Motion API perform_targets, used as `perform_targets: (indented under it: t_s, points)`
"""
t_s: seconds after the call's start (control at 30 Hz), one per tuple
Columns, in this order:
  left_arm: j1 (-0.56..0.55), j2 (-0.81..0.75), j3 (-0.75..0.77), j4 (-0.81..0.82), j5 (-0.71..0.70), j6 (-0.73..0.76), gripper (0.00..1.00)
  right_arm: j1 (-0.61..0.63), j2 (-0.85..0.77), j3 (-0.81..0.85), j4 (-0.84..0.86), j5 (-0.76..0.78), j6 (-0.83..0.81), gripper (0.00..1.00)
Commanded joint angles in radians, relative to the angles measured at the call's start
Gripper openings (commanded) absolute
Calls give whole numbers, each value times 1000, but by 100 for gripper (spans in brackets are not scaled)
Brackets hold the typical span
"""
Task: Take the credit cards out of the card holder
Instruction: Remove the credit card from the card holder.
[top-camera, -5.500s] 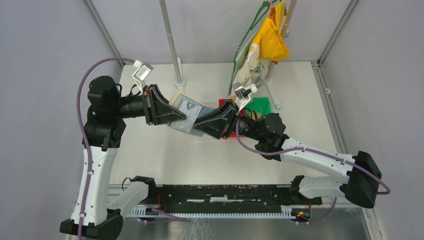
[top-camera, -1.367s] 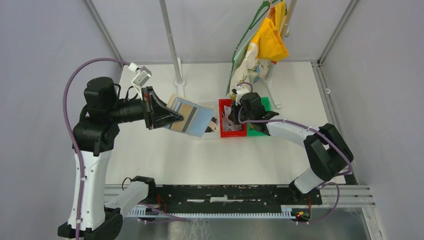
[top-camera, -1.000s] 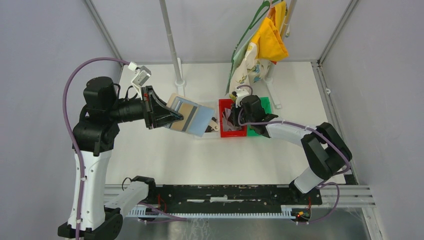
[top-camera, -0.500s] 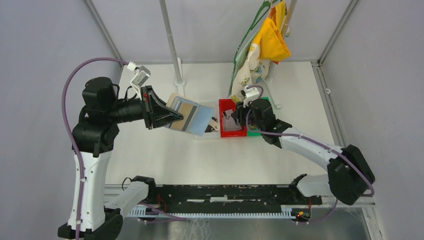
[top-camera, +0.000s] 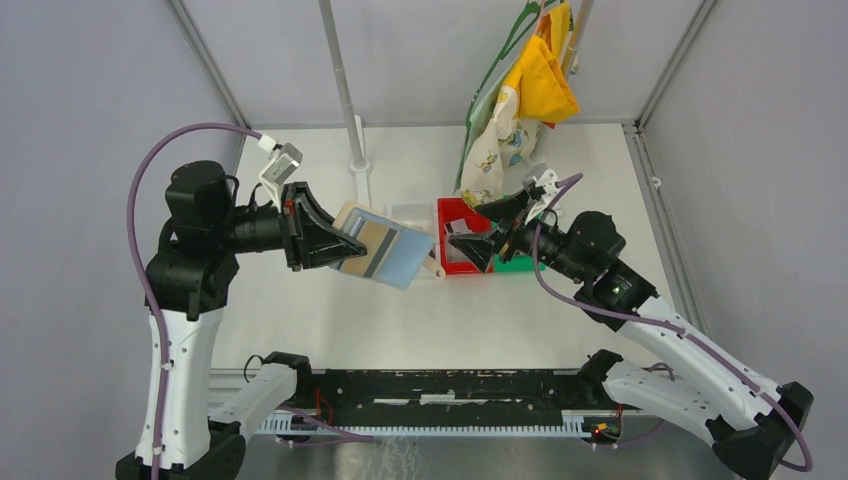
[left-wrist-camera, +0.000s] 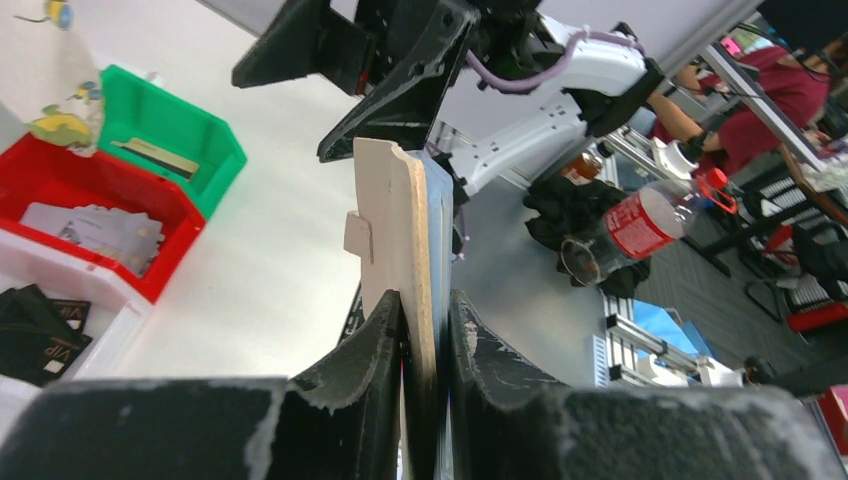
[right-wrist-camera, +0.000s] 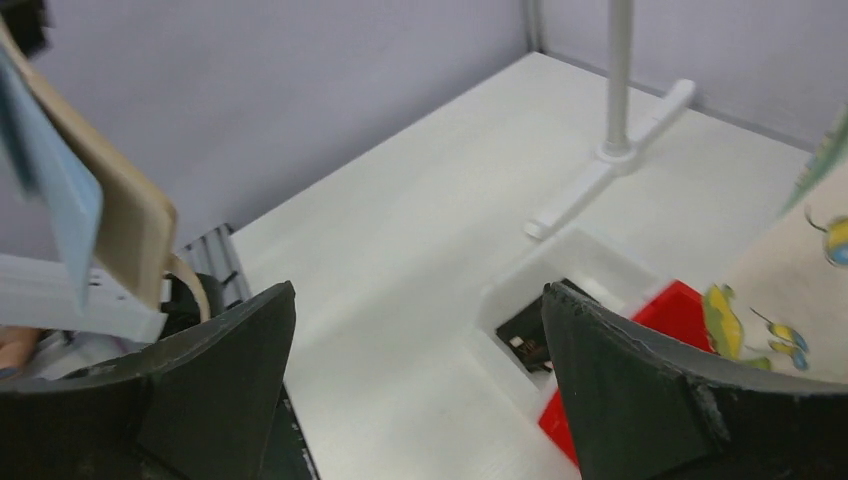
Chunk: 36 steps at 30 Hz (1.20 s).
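The card holder (top-camera: 385, 250) hangs in the air over the middle of the desk (top-camera: 330, 320), a little toward the left edge. It is clamped at its left end by the left end effector (top-camera: 340, 243), whose 2 fingers are closed tight on it. Its long axis runs from that grip toward the right edge, slanting slightly to the near edge, so its free end points at the right arm. The left wrist view shows it edge-on, tan panel and pale blue panel close together, with the strap tab (left-wrist-camera: 357, 238) sticking out on the tan side. Whether any cards are inside it I cannot tell from any view.

Several pale cards (left-wrist-camera: 95, 230) lie in the red bin (top-camera: 443, 230), which sits just past the holder's free end toward the right edge. A green bin (top-camera: 515, 264) touches the red bin's right side.

The right end effector (top-camera: 480, 232) hovers above the red bin with its 2 fingers spread wide and nothing between them. The holder lies to its left, near but apart, with its free end facing the open fingers.

The right arm is the free one and the nearer to that end. By my reading, the next pull calls for it to travel left along the holder's long axis. It would then pinch a card edge in line with that axis while the left grip keeps the holder steady.
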Motion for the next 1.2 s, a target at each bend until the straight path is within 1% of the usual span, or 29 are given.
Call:
perform_targets:
  t_s: [0.0, 0.13, 0.23, 0.3, 0.37, 0.4, 0.57, 0.77, 0.8, 0.87, 0.93, 1.0, 1.1, 1.17]
  points:
    - [-2, -26, 6, 44, 125, 49, 2, 2, 26, 144, 57, -204, 77, 98]
    - [-3, -32, 7, 50, 131, 23, 2, 2, 90, 252, 99, -305, 136, 98]
    - [-3, -39, 3, 53, 129, 29, 2, 2, 155, 296, 161, -347, 191, 98]
    - [-2, -45, 0, 55, 121, 37, 2, 3, 204, 313, 235, -420, 268, 98]
    - [-2, -49, -4, 54, 125, 40, 2, 16, 226, 296, 344, -455, 339, 98]
    - [-3, -49, -6, 55, 127, 42, 2, 32, 235, 297, 358, -456, 343, 98]
    - [-2, -53, -11, 53, 125, 58, 2, 111, 268, 337, 289, -442, 263, 98]
    - [-2, -45, -16, 52, 117, 62, 2, 145, 286, 318, 339, -489, 288, 98]
    - [-2, -45, -15, 54, 117, 63, 2, 145, 284, 325, 320, -481, 277, 98]
    - [-2, -47, -13, 53, 116, 66, 2, 144, 278, 367, 210, -429, 202, 98]
    - [-2, -51, -15, 52, 117, 72, 2, 140, 277, 454, 5, -304, 87, 98]
    - [-3, -55, -18, 53, 116, 75, 2, 124, 273, 531, -124, -195, 8, 98]
    - [-3, -58, -17, 50, 117, 75, 2, 112, 254, 572, -183, -81, -35, 98]
    - [-3, -60, -14, 49, 118, 77, 2, 111, 242, 559, -151, -85, -10, 98]
